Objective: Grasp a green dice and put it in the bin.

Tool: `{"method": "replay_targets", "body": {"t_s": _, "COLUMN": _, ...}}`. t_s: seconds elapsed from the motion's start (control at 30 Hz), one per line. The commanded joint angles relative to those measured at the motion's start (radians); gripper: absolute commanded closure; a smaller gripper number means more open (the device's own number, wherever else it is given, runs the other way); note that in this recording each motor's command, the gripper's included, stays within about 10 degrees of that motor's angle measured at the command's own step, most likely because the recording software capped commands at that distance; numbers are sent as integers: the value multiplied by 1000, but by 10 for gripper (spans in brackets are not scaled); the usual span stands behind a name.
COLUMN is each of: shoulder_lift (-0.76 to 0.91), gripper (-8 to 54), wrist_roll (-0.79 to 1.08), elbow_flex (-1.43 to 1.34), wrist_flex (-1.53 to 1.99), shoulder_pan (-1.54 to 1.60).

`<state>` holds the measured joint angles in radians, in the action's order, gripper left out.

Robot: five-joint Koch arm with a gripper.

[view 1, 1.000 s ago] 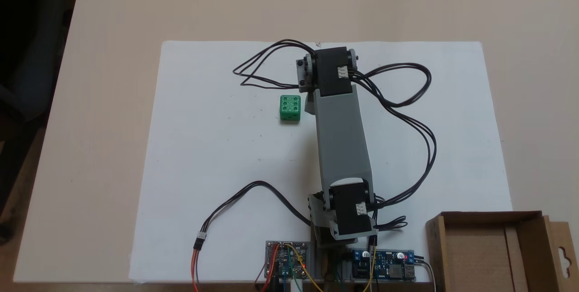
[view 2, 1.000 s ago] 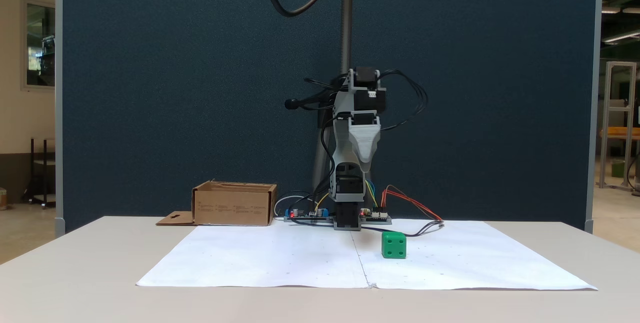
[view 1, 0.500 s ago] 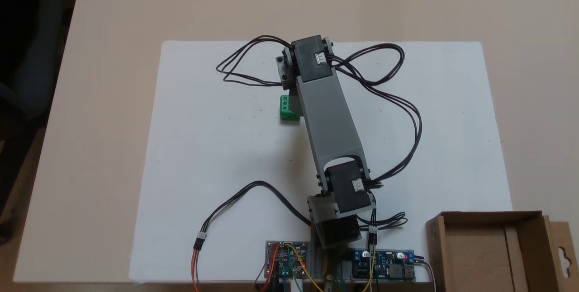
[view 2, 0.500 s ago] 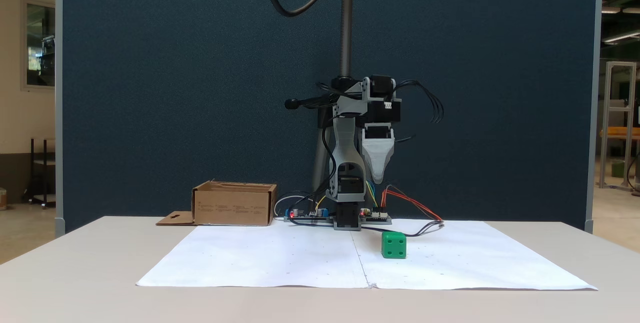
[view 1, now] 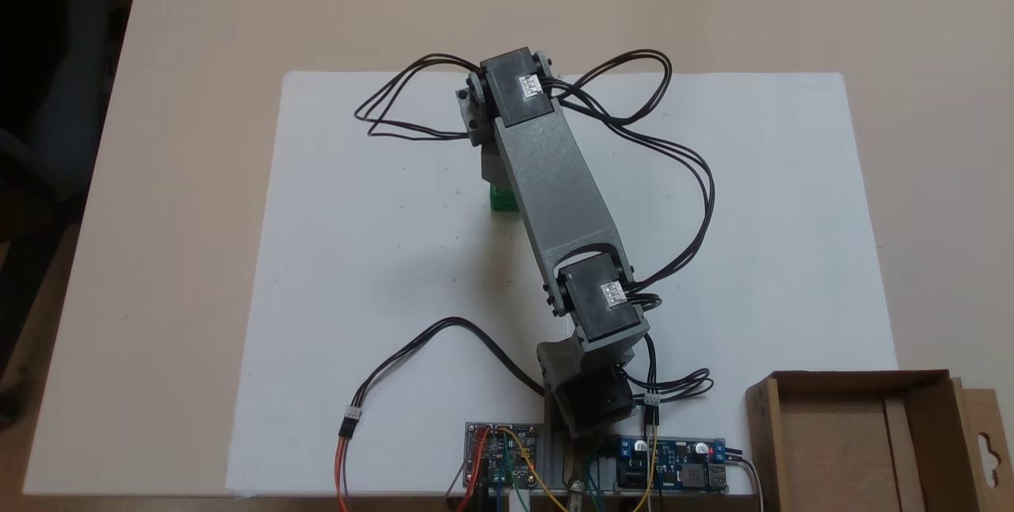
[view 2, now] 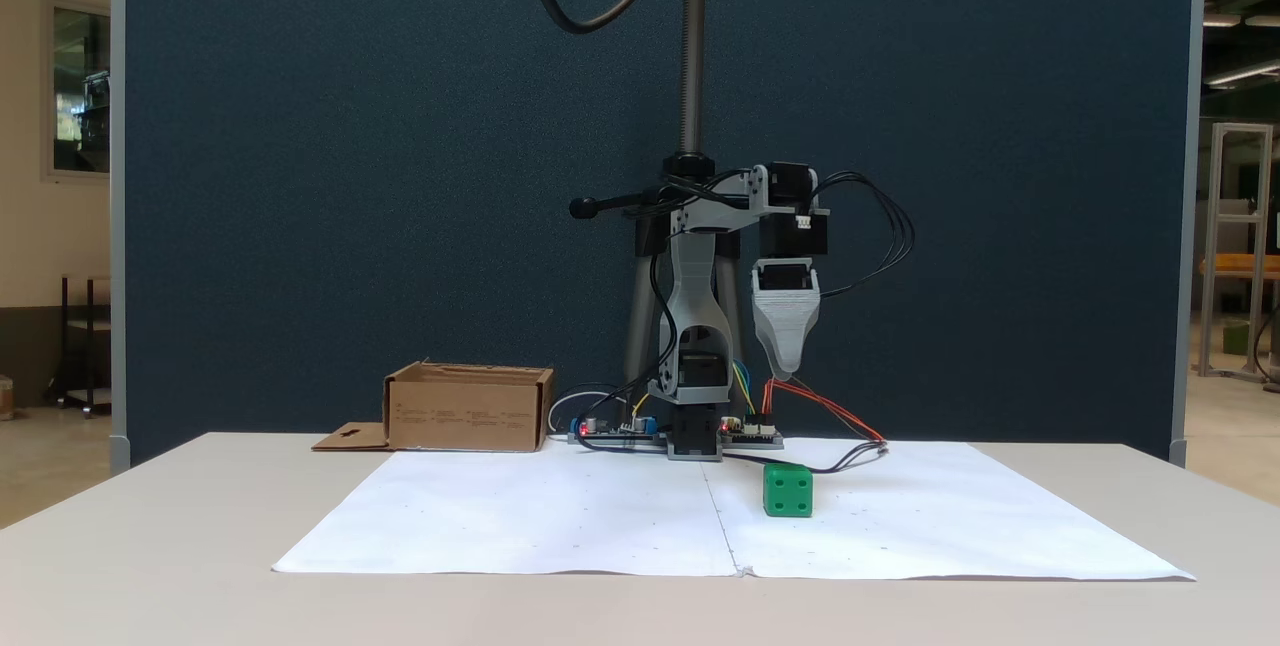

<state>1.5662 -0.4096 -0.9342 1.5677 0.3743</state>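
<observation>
Claw [view 2: 787,366] hung pointing straight down, well above the desk [view 2: 150,546], roughly over the green dice [view 2: 787,490] as the side-on fixed view showed it. Only a single grey tapered tip was visible there, jaws one behind the other, so couldn't tell if they were apart or together. Nothing was seen gripped.

Green dice sat flat on the white paper sheet [view 2: 560,526], just right of the paper's centre crease in that same view, four pips on the face toward the camera. Clear air between dice and claw tip, no contact. From the top-down fixed view the dice [view 1: 499,199] was mostly hidden under the arm's grey forearm link [view 1: 554,171]; just a green sliver poked out on the link's left edge.

Bin [view 2: 468,409] stood on the desk at the back left in the side-on view, partly on the paper, flap with the keyhole cutout lying flat to its left. In the top-down view the bin [view 1: 927,409] was at the bottom right corner, open side up, inside looked bare cardboard, flap [view 1: 986,441] out to the right. Dice and bin were well apart, arm base between them.

Two circuit boards [view 1: 505,452] sat by the arm base at the paper's near edge, red LEDs lit, black cables [view 1: 681,171] looping off the arm's joints.
</observation>
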Motion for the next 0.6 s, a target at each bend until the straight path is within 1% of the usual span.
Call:
{"method": "replay_targets", "body": {"t_s": 0.0, "shoulder_lift": 3, "gripper": 33, "wrist_roll": -72, "elbow_flex": 63, "wrist_flex": -6, "shoulder_pan": 17}}
{"method": "replay_targets", "body": {"t_s": 0.4, "shoulder_lift": -9, "gripper": 33, "wrist_roll": -132, "elbow_flex": 52, "wrist_flex": -17, "shoulder_pan": 17}}
{"method": "replay_targets", "body": {"t_s": 0.57, "shoulder_lift": -9, "gripper": 33, "wrist_roll": -132, "elbow_flex": -60, "wrist_flex": -100, "shoulder_pan": 14}}
